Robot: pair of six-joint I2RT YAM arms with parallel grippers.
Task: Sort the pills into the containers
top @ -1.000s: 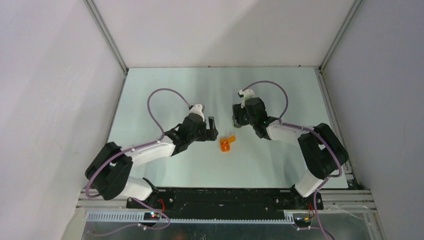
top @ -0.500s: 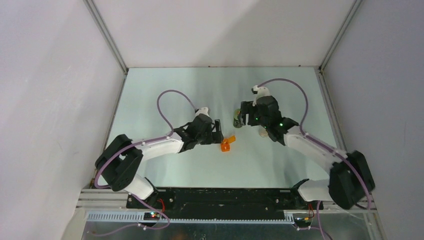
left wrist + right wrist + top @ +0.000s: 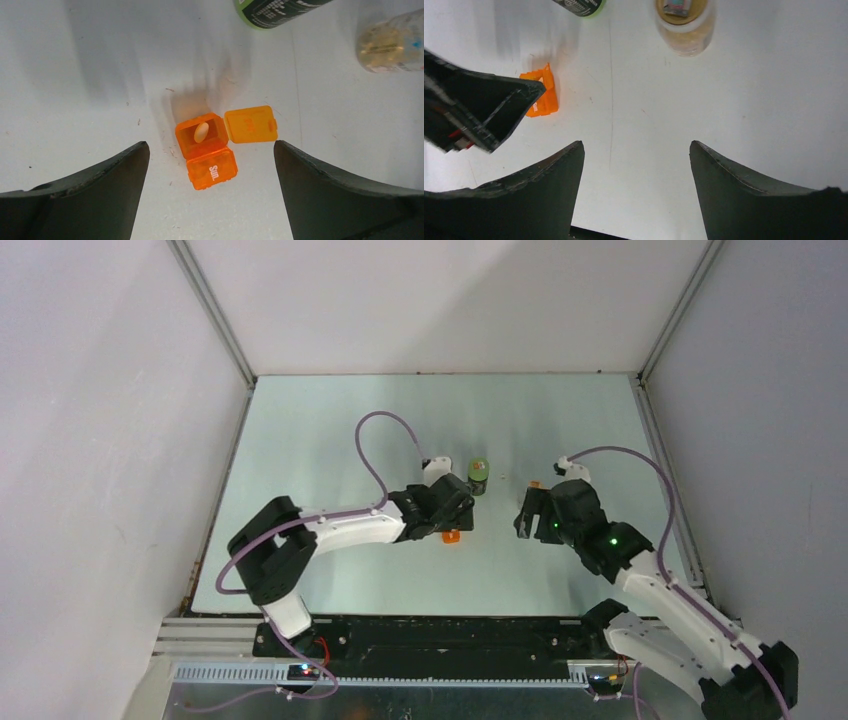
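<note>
Pill [image 3: 201, 132]: just one is showing, a white oval lying in the open recess of the orange box [image 3: 212, 170]. The box's lid [image 3: 250, 124] is lying flipped out flat beside that recess. The second of its two recesses, marked "Sun.", is sitting shut.

Three containers are resting on the table [image 3: 75, 75]: the orange box, one green bottle [image 3: 272, 10] with a dark label, and one clear vial [image 3: 684, 25] with an orange-tan top. The bottle and the vial are standing beyond the box, touching neither it nor each other. What they are holding is too blurred to tell.

The left gripper [image 3: 210, 146] is hovering right over the box with its two fingers spread wide to either side, gripping nothing. The right gripper [image 3: 636, 145] is hanging over bare table to the right of the box, its fingers also wide apart and empty, with the vial ahead of it. In the right wrist view the left gripper is covering part of the box.
</note>
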